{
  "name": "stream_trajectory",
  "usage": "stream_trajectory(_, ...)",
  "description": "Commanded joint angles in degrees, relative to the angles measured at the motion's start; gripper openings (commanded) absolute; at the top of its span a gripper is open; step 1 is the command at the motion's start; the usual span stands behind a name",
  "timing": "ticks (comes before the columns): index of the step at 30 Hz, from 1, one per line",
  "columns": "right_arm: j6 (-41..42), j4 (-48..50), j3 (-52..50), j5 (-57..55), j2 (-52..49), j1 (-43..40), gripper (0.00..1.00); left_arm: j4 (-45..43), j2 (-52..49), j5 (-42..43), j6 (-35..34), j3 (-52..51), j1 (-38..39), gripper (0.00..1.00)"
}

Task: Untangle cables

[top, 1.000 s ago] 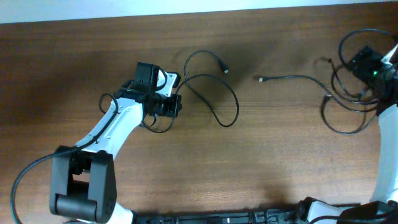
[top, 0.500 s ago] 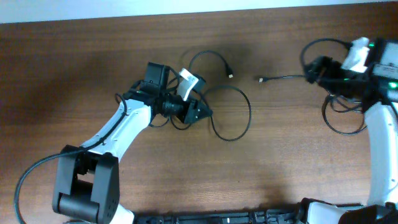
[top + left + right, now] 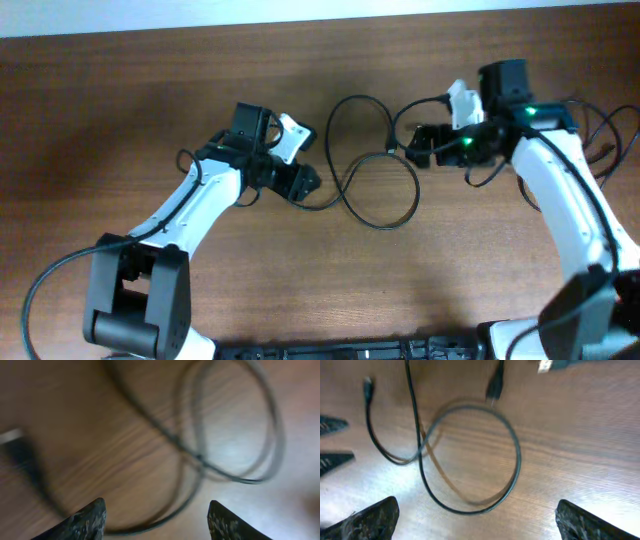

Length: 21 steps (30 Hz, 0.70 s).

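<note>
A thin black cable lies in loose loops on the wood table between my two grippers. One loop shows in the right wrist view, with a black plug above it and a whitish plug at the top edge. My left gripper is open at the loop's left end. In the left wrist view the cable curves low between the spread fingertips without being pinched. My right gripper stands wide open at the loop's upper right, nothing between its fingers. More thin cable trails behind the right arm.
The brown wood table ends at a pale strip along the far edge. The left arm's base stands at the front left. The left gripper's fingertips show at the left edge of the right wrist view.
My left gripper has opened, letting go of the cable. The right arm has swung from the far right in to the middle. The cable loops have shifted to the right.
</note>
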<state>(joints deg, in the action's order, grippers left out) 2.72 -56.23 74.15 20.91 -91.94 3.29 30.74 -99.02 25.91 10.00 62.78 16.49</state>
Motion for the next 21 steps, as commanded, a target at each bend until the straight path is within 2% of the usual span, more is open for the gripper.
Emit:
stream_trajectory(1,-0.57,-0.55,0.70,0.11,-3.58,3.50,1.00,0.81,0.37,-9.07,-4.92,-0.17,-4.15,0.66)
stream_trajectory(5,-0.57,-0.13,0.70,0.11,-6.54,7.45,1.00,1.68,0.37,-9.22,-8.37,-0.17,-8.83,0.69)
stream_trajectory(10,-0.61,-0.66,0.63,0.07,-10.62,12.31,1.00,3.45,0.37,-9.22,-8.76,-0.17,-12.94,0.73)
stream_trajectory(21,-8.52,0.17,-1.25,-2.51,-14.58,22.12,0.94,3.67,0.37,-9.22,-8.76,-0.17,-13.73,0.74)
